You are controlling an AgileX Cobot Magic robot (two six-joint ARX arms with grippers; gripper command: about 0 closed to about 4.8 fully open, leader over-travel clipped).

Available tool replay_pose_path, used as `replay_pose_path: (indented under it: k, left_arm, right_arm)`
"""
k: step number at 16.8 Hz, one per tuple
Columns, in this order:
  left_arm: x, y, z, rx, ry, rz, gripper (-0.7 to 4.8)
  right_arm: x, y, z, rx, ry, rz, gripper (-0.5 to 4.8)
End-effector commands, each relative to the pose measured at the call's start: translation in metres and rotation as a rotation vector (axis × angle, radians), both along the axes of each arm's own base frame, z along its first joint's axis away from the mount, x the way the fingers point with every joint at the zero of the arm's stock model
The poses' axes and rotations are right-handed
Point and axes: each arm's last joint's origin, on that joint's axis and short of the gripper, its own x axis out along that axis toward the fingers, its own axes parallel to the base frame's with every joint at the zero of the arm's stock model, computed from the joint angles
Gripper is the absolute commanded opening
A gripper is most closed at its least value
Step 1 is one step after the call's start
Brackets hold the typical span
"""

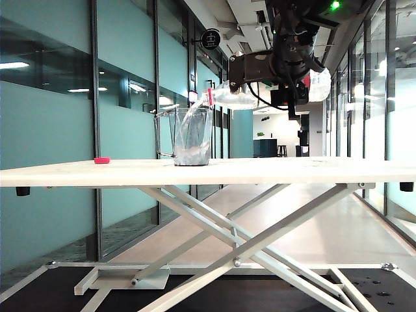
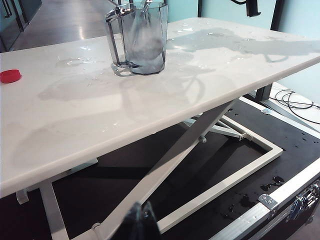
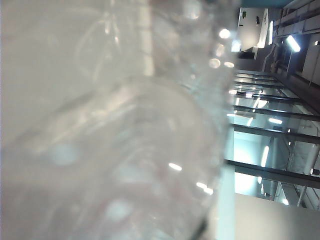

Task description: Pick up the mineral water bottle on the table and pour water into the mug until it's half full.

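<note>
White table [image 1: 273, 170] spans the exterior view on crossed scissor legs; both ends run past the frame, and the near edge hides most of the top surface from this low angle. Wide bare stretch of tabletop to the right of the mug, open room above it. Left wrist view shows wet patches and droplets on the top.

Right arm comes down from the top of the exterior view, upper part cut off. Right gripper [image 1: 292, 81] is clamped on the mineral water bottle [image 1: 244, 96], jaws held partly apart by its body; fingers are mostly hidden behind the black wrist housing. Bottle lies nearly level in the air, red neck ring toward the mug, base end sticking out right of the gripper. Right wrist view is filled by blurred clear plastic [image 3: 115, 130]; label unreadable.

Mug [image 1: 192, 135] stands upright on the table, left of and below the gripper, handle to the left. Water [image 1: 185, 123] streams from the bottle mouth into it; fill level hard to judge.

Left gripper [image 2: 140, 222] sits low in front of the table, only dark fingertips showing, pressed together, holding nothing.

Small red cap [image 1: 102, 160] lies near the table's left end, well apart from the mug.
</note>
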Motion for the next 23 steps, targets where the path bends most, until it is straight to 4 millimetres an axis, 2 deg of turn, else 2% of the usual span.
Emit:
replay_pose_path:
  k: [1,3,6,8,12,15,18,20,23]
  left_arm:
    - [0.000,0.000,0.000,0.005,0.002,0.002,-0.05]
    - [0.000,0.000,0.000,0.009,-0.001,0.002,-0.05]
    - [0.000,0.000,0.000,0.009,-0.001,0.002,-0.05]
    - [0.000,0.000,0.000,0.009,-0.001,0.002,-0.05]
    - [0.000,0.000,0.000,0.009,-0.001,0.002,-0.05]
    - [0.000,0.000,0.000,0.008,-0.001,0.001,-0.05]
    - [0.000,0.000,0.000,0.008,-0.001,-0.001,-0.05]
    - [0.000,0.000,0.000,0.008,-0.001,-0.002,-0.05]
    - [0.000,0.000,0.000,0.009,-0.001,-0.002,-0.05]
  right_arm:
    - [-0.001,0.000,0.014,0.031,-0.064,-0.006,2.07]
    - [-0.001,0.000,0.014,0.037,-0.064,-0.007,2.07]
    - [-0.001,0.002,0.011,0.191,-0.057,0.028,2.08]
    - [-0.003,0.004,0.003,0.303,0.010,0.083,2.07]
    - [-0.002,0.003,0.000,0.720,0.033,0.069,2.08]
    - [0.006,-0.013,-0.003,1.125,0.066,0.119,2.07]
    - [0.011,-0.030,-0.016,1.313,0.087,0.199,2.07]
    - [0.016,-0.045,-0.033,1.447,0.076,0.304,2.08]
    - [0.025,-0.056,-0.056,1.582,0.101,0.405,2.09]
